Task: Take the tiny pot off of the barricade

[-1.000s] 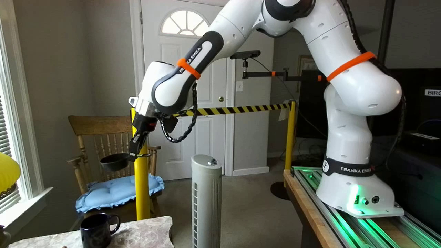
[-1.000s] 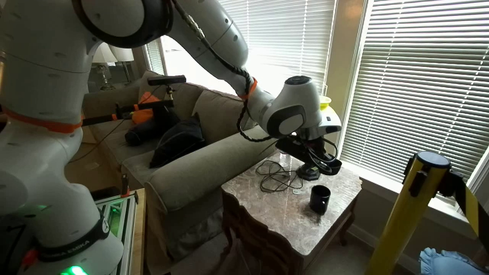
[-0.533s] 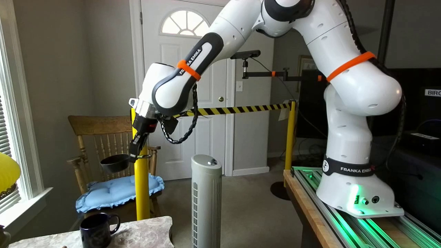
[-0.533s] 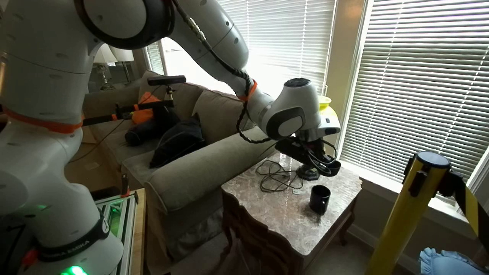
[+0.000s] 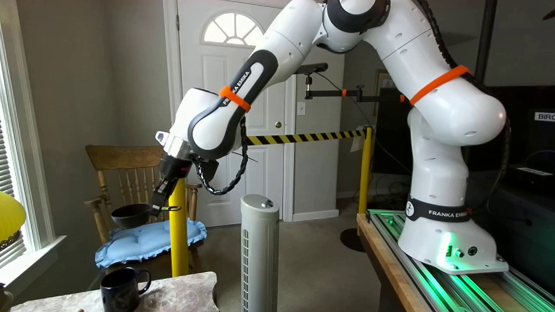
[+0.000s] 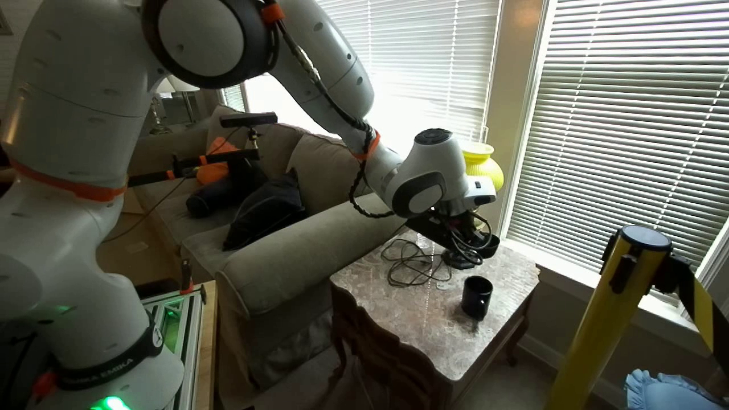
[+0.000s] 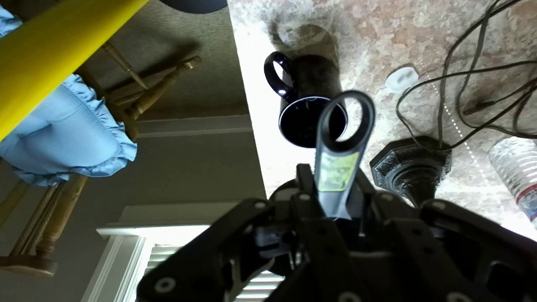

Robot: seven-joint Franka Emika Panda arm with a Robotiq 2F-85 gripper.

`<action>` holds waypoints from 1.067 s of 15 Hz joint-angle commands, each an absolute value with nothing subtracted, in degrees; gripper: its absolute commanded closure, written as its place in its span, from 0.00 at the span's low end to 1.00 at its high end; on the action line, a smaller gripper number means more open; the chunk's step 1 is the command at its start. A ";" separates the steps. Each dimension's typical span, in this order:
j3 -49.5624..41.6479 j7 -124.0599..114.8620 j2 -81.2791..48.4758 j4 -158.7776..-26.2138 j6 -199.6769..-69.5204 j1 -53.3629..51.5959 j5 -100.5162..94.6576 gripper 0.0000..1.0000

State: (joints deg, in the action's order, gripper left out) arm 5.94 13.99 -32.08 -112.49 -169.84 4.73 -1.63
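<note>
The small dark tiny pot (image 5: 131, 216) hangs in the air, clear of the barricade. My gripper (image 5: 157, 208) is shut on its handle, whose looped end (image 7: 337, 167) sticks out between the fingers (image 7: 305, 178) in the wrist view. The pot's body is mostly hidden behind the gripper there. The pot (image 6: 491, 246) also shows partly in an exterior view, above the far part of the marble-topped table (image 6: 421, 319). The barricade has a near yellow post (image 5: 178, 234), which also shows in an exterior view (image 6: 603, 319), and striped tape (image 5: 303, 138).
A larger black mug (image 5: 121, 292) stands on the table, also seen in the wrist view (image 7: 314, 77). A yellow lamp (image 6: 481, 165), its dark base (image 7: 413, 167) and a loose cable (image 6: 407, 265) are there. A grey tower fan (image 5: 260, 255) and a rocking chair (image 5: 125, 157) stand nearby.
My gripper, with the pot held by its handle, has moved lower and toward the window side. The mug, table and barricade have not moved.
</note>
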 commanded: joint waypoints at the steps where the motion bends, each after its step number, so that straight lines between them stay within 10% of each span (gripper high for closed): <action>1: 5.17 11.38 -37.34 -110.10 -174.29 2.60 -2.23 0.94; 12: 2.88 4.01 -47.28 -105.85 -177.30 -0.14 -1.05 0.94; 13: 2.86 5.09 -45.34 -107.94 -177.20 0.32 -2.10 0.77; 16: 2.96 4.56 -46.24 -107.04 -177.20 0.29 -1.98 0.77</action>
State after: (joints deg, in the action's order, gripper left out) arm 2.98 4.94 -46.26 -107.07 -177.29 0.31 -1.63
